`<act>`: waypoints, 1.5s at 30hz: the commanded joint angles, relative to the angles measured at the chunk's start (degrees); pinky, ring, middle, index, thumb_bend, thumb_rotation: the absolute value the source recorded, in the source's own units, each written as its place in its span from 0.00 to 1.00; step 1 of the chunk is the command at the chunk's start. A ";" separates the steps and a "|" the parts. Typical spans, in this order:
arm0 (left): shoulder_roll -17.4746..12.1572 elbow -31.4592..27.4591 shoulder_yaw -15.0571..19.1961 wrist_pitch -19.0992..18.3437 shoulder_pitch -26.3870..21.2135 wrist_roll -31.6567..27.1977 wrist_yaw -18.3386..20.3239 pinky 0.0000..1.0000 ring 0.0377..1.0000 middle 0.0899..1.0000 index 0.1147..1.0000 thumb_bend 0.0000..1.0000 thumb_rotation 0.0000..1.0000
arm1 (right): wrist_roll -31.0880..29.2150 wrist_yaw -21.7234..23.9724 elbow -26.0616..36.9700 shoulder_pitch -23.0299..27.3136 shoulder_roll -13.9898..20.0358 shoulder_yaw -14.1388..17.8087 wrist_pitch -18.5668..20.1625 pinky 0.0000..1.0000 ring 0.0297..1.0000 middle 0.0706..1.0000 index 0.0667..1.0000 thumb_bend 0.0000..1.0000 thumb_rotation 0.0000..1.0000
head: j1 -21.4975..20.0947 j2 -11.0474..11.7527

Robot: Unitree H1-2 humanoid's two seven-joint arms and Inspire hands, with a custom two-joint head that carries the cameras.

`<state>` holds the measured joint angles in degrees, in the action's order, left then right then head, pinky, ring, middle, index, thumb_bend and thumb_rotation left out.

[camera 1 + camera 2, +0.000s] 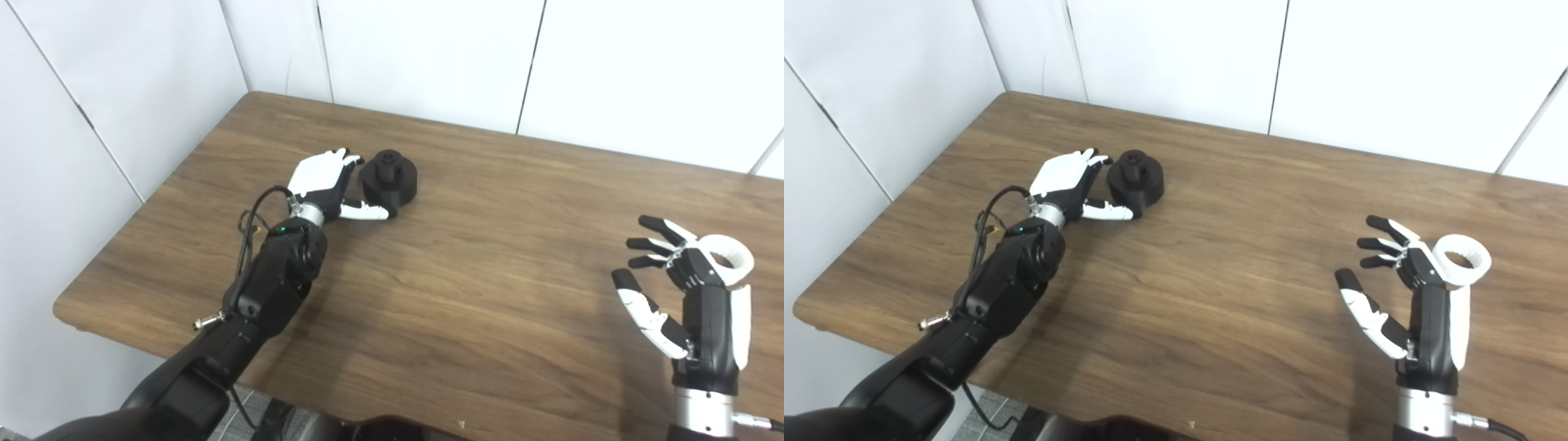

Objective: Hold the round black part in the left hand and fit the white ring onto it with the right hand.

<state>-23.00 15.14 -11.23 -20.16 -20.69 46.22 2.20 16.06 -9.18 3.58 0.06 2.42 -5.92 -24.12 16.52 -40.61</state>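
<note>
The round black part point(389, 178) rests on the brown table point(465, 257) toward the far left; it also shows in the right eye view point(1136, 177). My left hand point(327, 185) is open just left of it, fingers apart, thumb reaching under its near side and touching or nearly touching it. The white ring point(729, 258) lies flat on the table at the right, partly hidden behind my right hand point(680, 294). That hand is partly open with fingers spread, just left of the ring and holding nothing. The ring shows more fully in the right eye view point(1462, 260).
White wall panels point(429, 55) stand behind the table and along its left side. The table's near edge point(184, 355) runs across the bottom left. A black cable point(251, 226) loops off the left forearm.
</note>
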 commanded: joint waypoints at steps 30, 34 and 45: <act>3.32 4.57 2.41 8.87 -3.73 -6.15 -14.72 1.00 1.00 1.00 0.56 0.79 0.26 | 0.29 0.19 -2.79 -6.57 -0.90 -0.25 -1.44 0.52 0.64 0.76 0.71 0.57 0.40 | -0.25 -1.37; 3.39 4.95 2.56 9.53 -3.61 -6.57 -15.49 1.00 1.00 1.00 0.55 0.79 0.26 | 0.59 0.24 -2.57 -6.62 -0.84 -0.25 -1.18 0.52 0.64 0.76 0.71 0.57 0.42 | -0.30 -1.43; 3.40 4.62 2.18 10.21 -3.06 -6.97 -15.99 1.00 1.00 1.00 0.54 0.81 0.24 | 0.26 0.43 -2.04 -6.81 -0.99 -0.10 -0.68 0.51 0.64 0.76 0.71 0.57 0.40 | -0.32 -1.71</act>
<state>-18.55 20.33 -9.36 -10.72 -22.36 38.77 -12.38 16.77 -8.89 4.56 -0.98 2.29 -5.81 -25.44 16.17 -42.28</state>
